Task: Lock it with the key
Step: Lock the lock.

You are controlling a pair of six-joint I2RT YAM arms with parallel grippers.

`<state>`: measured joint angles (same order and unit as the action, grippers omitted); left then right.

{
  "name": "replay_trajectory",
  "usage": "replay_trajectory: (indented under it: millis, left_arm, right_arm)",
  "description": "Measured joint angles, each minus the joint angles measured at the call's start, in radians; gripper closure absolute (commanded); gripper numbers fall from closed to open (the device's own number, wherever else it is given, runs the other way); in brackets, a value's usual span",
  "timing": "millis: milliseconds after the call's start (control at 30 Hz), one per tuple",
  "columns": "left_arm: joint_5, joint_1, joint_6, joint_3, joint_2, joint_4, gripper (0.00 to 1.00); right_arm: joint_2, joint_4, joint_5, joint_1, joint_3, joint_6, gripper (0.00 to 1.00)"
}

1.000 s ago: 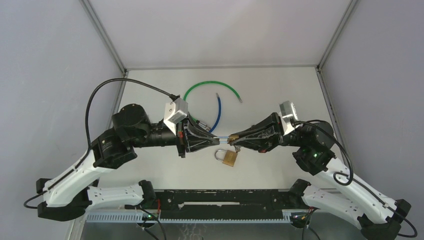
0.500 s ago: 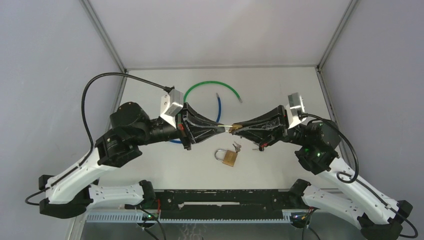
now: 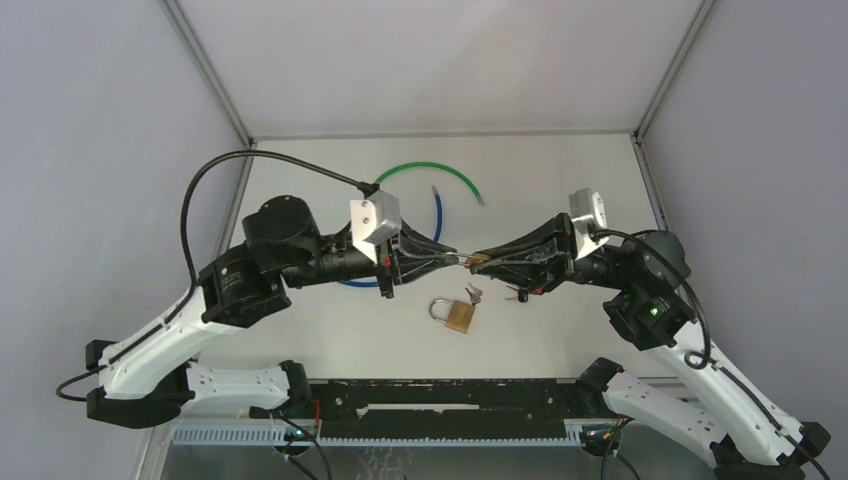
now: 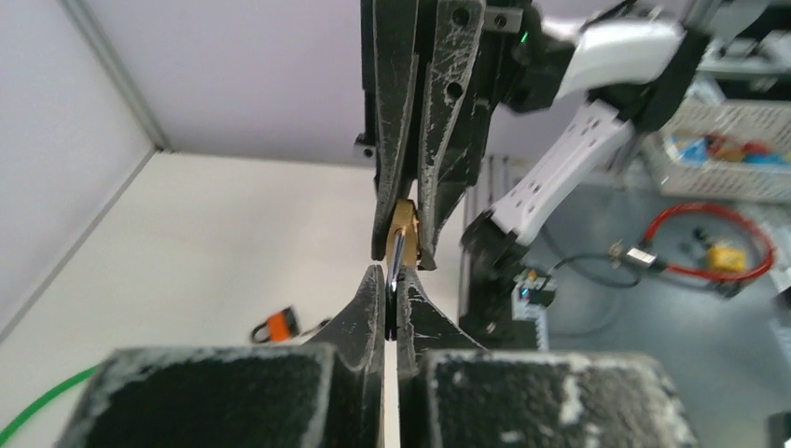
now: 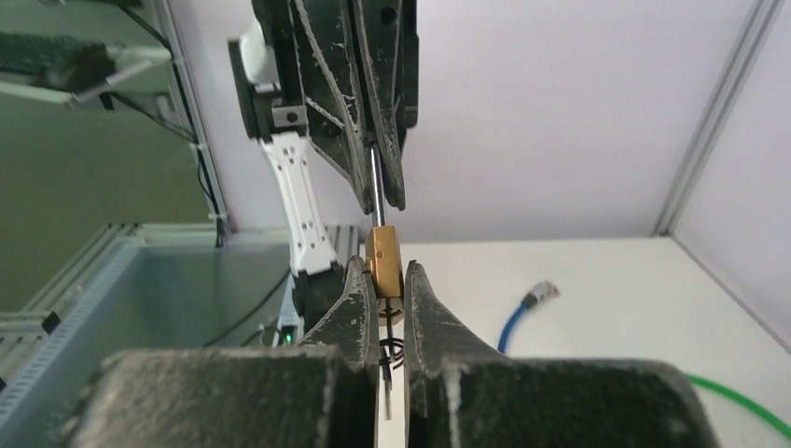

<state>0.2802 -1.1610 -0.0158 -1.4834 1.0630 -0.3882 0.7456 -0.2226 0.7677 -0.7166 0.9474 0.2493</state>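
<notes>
A small brass padlock (image 3: 479,259) hangs in the air between my two grippers at mid-table. My right gripper (image 3: 478,260) is shut on its brass body (image 5: 382,261). My left gripper (image 3: 456,256) is shut on the silver shackle (image 4: 395,266) that sticks out of the body (image 4: 405,227). The two sets of fingertips nearly touch. In the right wrist view a thin key (image 5: 385,373) on a dark ring hangs at the near end of the lock, between my right fingers (image 5: 350,308).
A second brass padlock (image 3: 457,314) lies on the table below, with small keys (image 3: 472,294) beside it. A green cable (image 3: 425,170) and a blue cable (image 3: 437,215) curve behind the grippers. A small orange padlock (image 4: 277,326) lies on the table.
Both grippers, still gripping the lock, have shifted away from the table's near edge and slightly right. The left wrist has rolled, and its camera now shows on top.
</notes>
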Motion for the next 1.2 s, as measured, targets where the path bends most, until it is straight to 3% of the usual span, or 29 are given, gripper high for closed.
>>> replay_trajectory:
  millis: [67,200,233,333,600,800,933,1200]
  left_arm:
    - [-0.016,0.009,0.064,-0.035,0.016,-0.082,1.00]
    - [-0.038,0.018,0.187,-0.052,0.024,-0.183,1.00]
    - [-0.049,0.018,0.215,-0.052,0.025,-0.211,1.00]
    - [-0.087,0.026,0.288,-0.050,0.016,-0.268,1.00]
    - [-0.110,0.029,0.372,-0.034,-0.061,-0.332,1.00]
    - [-0.109,0.029,0.383,-0.034,-0.061,-0.341,1.00]
    - [-0.108,0.029,0.383,-0.034,-0.053,-0.357,1.00]
    - [-0.089,0.029,0.380,-0.034,-0.045,-0.363,1.00]
  right_arm:
    - [0.000,0.068,0.027,0.022,0.000,-0.041,0.71]
    - [-0.017,0.199,0.069,0.054,0.000,-0.129,0.03]
    - [-0.020,0.232,0.086,0.063,0.000,-0.149,0.01]
    - [-0.045,0.320,0.130,0.096,0.000,-0.212,0.01]
    - [-0.058,0.473,0.127,0.146,0.013,-0.341,0.23]
    - [0.073,0.478,0.084,0.074,0.119,-0.401,0.21]
    - [0.121,0.486,0.053,0.005,0.148,-0.449,0.44]
    - [0.170,0.535,0.024,-0.030,0.193,-0.513,0.55]
